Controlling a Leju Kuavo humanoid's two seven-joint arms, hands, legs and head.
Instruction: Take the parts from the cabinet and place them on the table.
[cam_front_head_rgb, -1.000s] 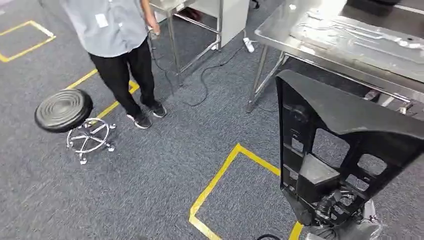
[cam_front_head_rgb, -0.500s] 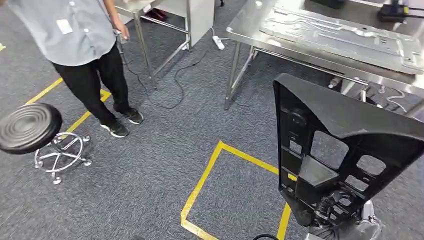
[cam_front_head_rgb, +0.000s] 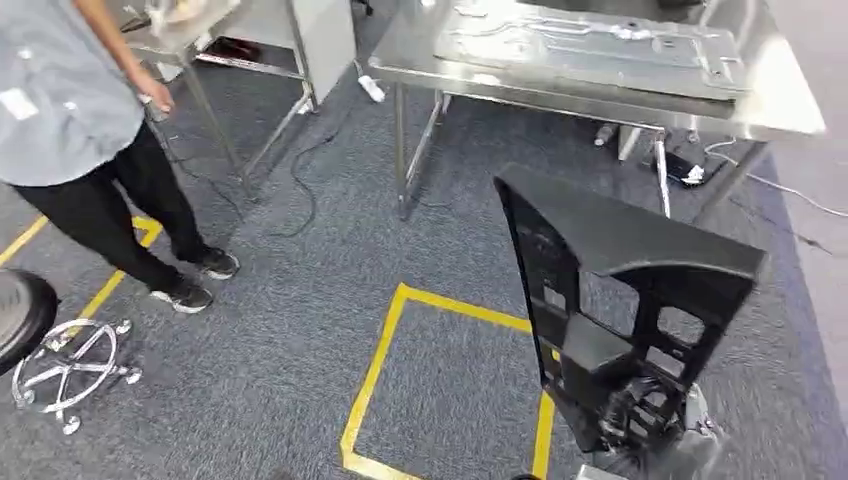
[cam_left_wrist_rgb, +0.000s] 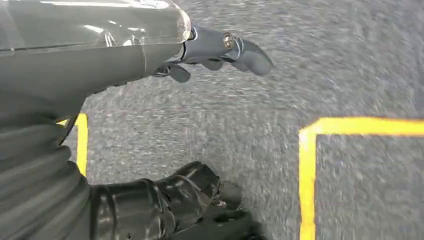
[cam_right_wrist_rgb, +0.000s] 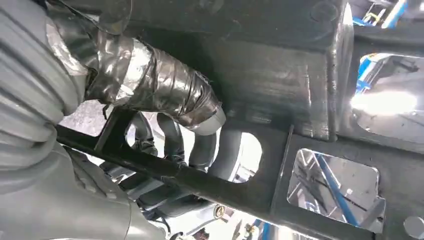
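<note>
The right robot hand (cam_front_head_rgb: 640, 415) grips the big black plastic part (cam_front_head_rgb: 625, 300) at its lower end, low on the right of the head view, and up close in the wrist view its taped thumb (cam_right_wrist_rgb: 160, 90) presses on the part's ribbed inner face while the darker fingers (cam_right_wrist_rgb: 172, 142) hook through one of its cut-outs. The part stands upright in that grip, wide flat end on top, window-like openings lower down, held over grey carpet (cam_front_head_rgb: 280, 350) and not touching anything else. The left robot hand (cam_left_wrist_rgb: 220, 50) hangs at the robot's side, holding nothing, fingers loosely apart above the carpet. A yellow tape square (cam_front_head_rgb: 375, 370) is marked on the floor just left of the part. Beyond it, ahead, stands the steel table (cam_front_head_rgb: 790, 110), with a pressed metal sheet (cam_front_head_rgb: 590, 45) lying flat on its top; the part is near the table's front edge but well short of it. Off to the left a person (cam_front_head_rgb: 70, 110) in a grey shirt and dark trousers stands beside a smaller metal stand (cam_front_head_rgb: 215, 40), and a black rolling stool (cam_front_head_rgb: 30, 335) sits at the left edge.
</note>
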